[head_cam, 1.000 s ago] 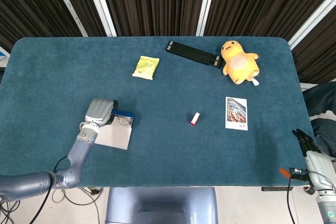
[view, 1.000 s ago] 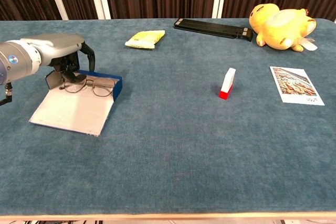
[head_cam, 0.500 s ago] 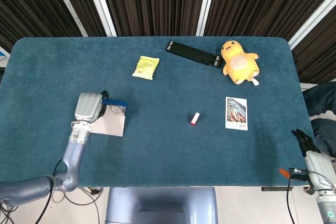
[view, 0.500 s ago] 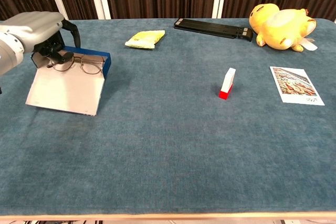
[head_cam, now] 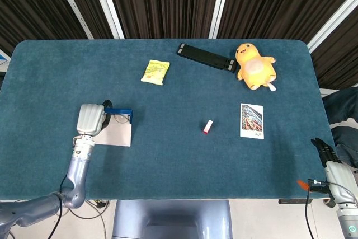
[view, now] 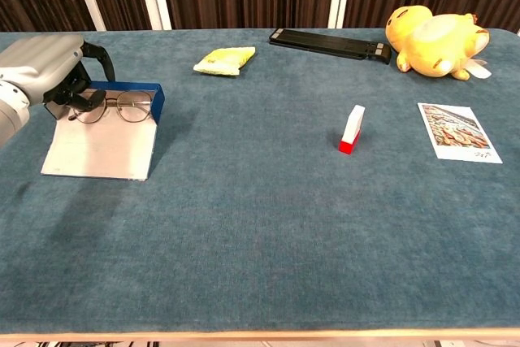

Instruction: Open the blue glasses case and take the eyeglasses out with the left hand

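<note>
My left hand holds the blue glasses case (view: 156, 100) open above the table's left, its pale lid (view: 97, 148) reaching toward the front edge. The thin-framed eyeglasses (view: 123, 106) lie across the case's blue tray. My left hand (view: 39, 67) curls over the left end of the glasses and grips them there; its fingertips are in plain view over the frame. From above, that left hand (head_cam: 90, 118) sits just left of the case (head_cam: 121, 112). My right hand (head_cam: 326, 153) hangs off the table's front right corner, fingers straight, holding nothing.
A yellow packet (head_cam: 155, 71) and a black bar (head_cam: 206, 57) lie at the back. A yellow plush toy (head_cam: 255, 66) sits back right. A small red-and-white block (head_cam: 207, 126) stands mid-table, with a picture card (head_cam: 251, 120) to its right.
My left hand has moved left and toward the back, and the open case with the glasses has been lifted along with it. The right hand has stayed put.
</note>
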